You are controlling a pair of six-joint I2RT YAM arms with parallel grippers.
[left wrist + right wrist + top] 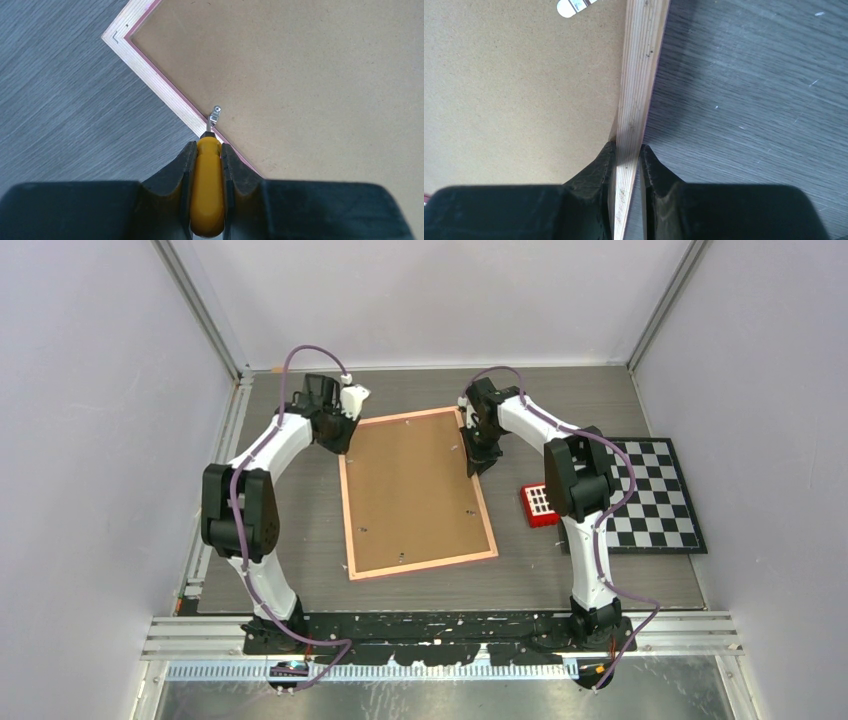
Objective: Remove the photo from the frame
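Top view: the large rectangular pink-bordered frame [418, 490] lies back-up mid-counter [520, 580], and the photo is hidden under its brown fibreboard. Left wrist: the left jaws clamp a yellow-handled screwdriver [207, 185], its tip at a small metal clip [214, 116]. A slip could gouge the board. Right wrist: the right jaws pinch the frame's wooden rail [639, 75]. No writing is readable.

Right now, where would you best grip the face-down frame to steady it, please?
Its right-hand border rail, from above, one finger either side: the frame lies flat, so only that narrow rim offers opposing faces. The right gripper clamps it so.
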